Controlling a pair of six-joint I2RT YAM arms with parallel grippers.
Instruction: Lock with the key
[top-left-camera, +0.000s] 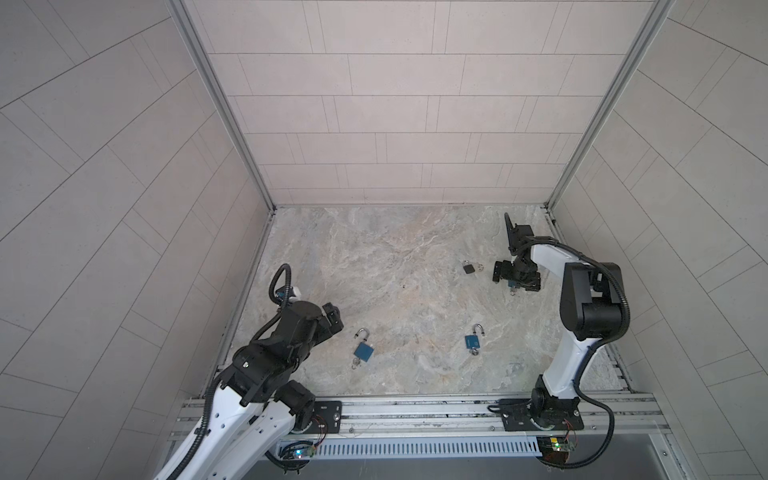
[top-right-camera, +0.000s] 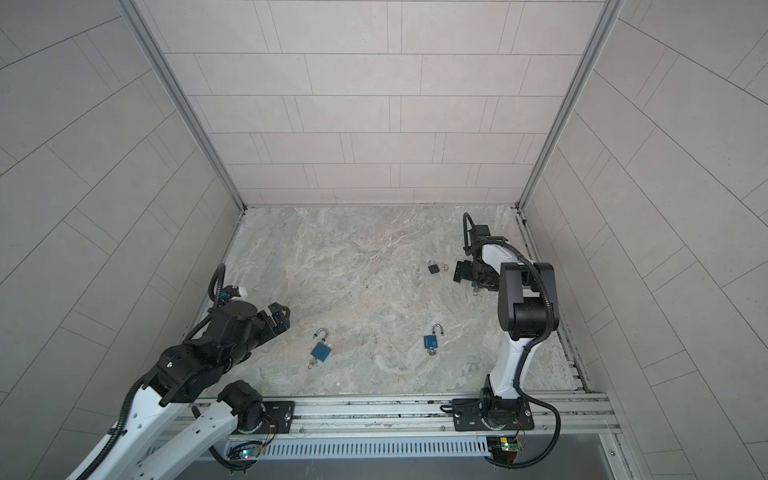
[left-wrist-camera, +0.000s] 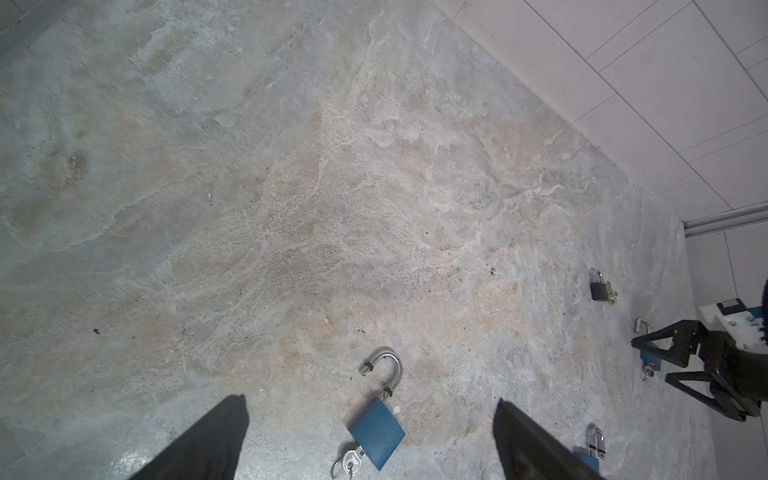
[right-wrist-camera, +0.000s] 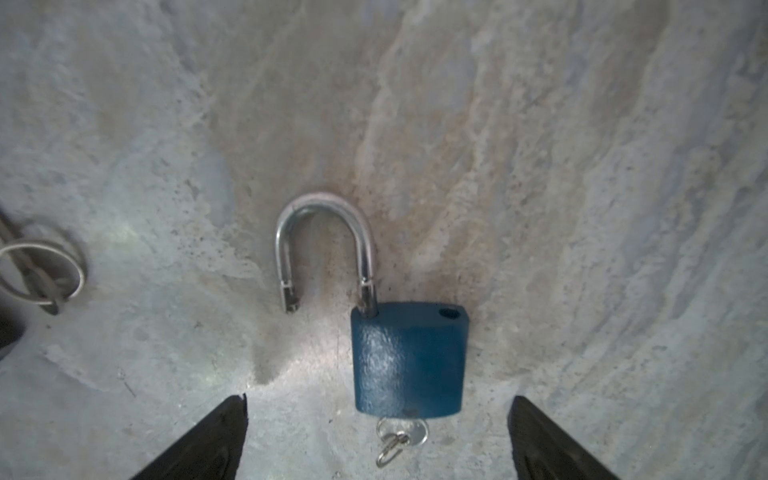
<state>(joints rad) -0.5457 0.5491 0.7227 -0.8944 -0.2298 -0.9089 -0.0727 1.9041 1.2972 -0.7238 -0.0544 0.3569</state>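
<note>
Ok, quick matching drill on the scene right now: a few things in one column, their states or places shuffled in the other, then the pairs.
1. black padlock
2. blue padlock seen by the right wrist camera
3. left hand
4. right hand

A. open, directly above item 2
B. shackle swung out, key in its base
C. shackle closed, key ring beside it
D. open, at the table front left

Pairs: 1-C, 2-B, 3-D, 4-A
</note>
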